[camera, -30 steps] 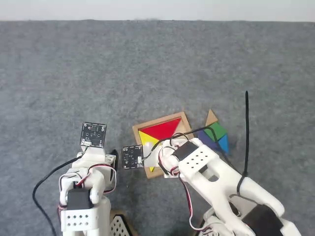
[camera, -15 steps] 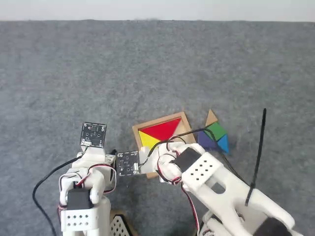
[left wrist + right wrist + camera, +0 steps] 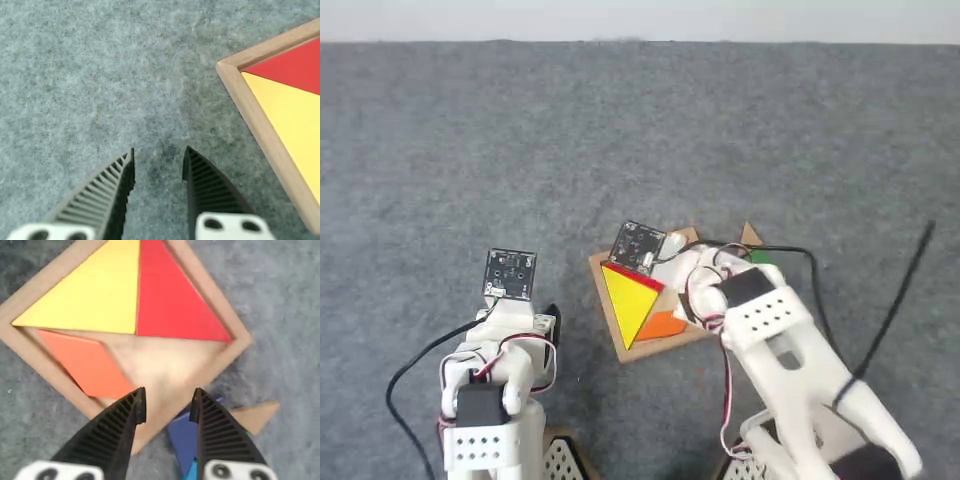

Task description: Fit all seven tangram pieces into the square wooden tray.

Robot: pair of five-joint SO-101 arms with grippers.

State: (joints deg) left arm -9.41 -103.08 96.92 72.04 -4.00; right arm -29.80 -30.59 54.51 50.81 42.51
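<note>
Nearest me the left tool [image 3: 159,150] hangs spread and empty over the worktop beside the tray [image 3: 260,125], while the right tool [image 3: 169,390], likewise spread, hovers above its unfilled corner, probably to fetch the loose blue piece [image 3: 181,434] beyond.

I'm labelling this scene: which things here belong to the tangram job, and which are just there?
Job: wooden tray, yellow triangle, red triangle, orange parallelogram, blue piece, tan triangle.
Just there: grey mat, black cable.
</note>
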